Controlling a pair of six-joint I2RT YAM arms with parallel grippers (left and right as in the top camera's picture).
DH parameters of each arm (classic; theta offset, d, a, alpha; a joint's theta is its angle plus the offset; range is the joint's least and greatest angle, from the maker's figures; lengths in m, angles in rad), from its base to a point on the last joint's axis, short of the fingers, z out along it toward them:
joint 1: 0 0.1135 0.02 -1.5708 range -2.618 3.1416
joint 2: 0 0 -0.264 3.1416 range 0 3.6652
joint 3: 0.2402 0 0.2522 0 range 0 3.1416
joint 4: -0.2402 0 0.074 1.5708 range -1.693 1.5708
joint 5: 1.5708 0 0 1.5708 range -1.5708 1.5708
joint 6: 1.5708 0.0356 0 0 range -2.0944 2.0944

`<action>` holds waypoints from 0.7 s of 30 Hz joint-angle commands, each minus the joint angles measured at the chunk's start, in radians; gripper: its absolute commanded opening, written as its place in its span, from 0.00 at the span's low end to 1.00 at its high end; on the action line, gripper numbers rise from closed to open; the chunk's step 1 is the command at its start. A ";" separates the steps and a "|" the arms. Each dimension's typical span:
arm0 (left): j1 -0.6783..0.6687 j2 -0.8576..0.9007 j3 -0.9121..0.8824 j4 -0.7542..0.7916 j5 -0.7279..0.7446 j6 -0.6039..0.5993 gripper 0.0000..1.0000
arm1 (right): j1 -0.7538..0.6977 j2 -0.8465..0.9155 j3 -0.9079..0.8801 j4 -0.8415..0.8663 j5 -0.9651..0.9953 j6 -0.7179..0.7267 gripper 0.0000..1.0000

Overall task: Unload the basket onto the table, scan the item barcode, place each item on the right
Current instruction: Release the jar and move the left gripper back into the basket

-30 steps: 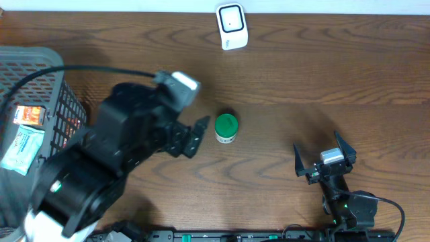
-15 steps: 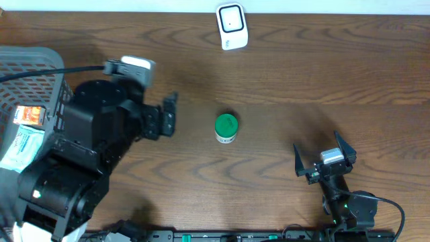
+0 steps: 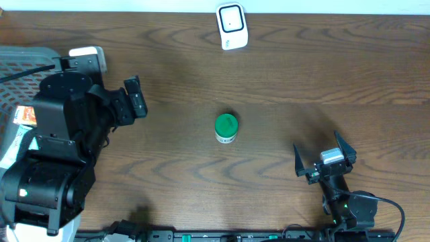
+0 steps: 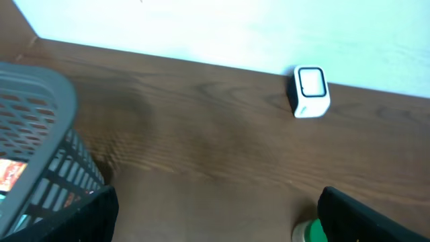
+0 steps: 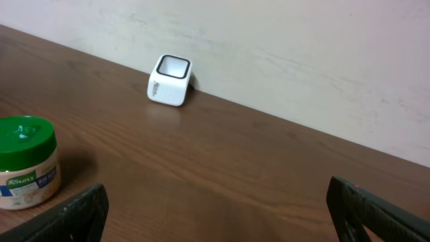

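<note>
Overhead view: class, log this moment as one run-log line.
jar: upright, unheld | scanner: behind jar | left pincer: open, by basket | right pincer: open, empty | scan: not yet done

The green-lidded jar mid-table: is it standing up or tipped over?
Upright. In the right wrist view the jar stands on its base, green lid on top; overhead shows the lid facing up.

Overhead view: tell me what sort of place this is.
Probably a mock shop checkout on a robot test bench: a small white scanner stands at the far edge of the wooden table, a grey basket holds packaged goods at the left, and a green-lidded jar sits mid-table.
</note>
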 commanded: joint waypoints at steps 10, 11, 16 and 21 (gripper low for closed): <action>0.159 -0.014 0.115 0.053 -0.013 -0.037 0.96 | -0.006 0.001 -0.001 -0.005 0.002 0.016 0.99; 0.181 -0.013 0.130 0.053 -0.013 -0.050 0.96 | -0.006 0.001 -0.001 -0.005 0.002 0.016 0.99; 0.284 -0.014 0.185 0.052 -0.013 -0.071 0.96 | -0.006 0.001 -0.001 -0.005 0.002 0.016 0.99; 0.370 -0.013 0.206 0.053 -0.013 -0.085 0.96 | -0.006 0.001 -0.001 -0.005 0.002 0.016 0.99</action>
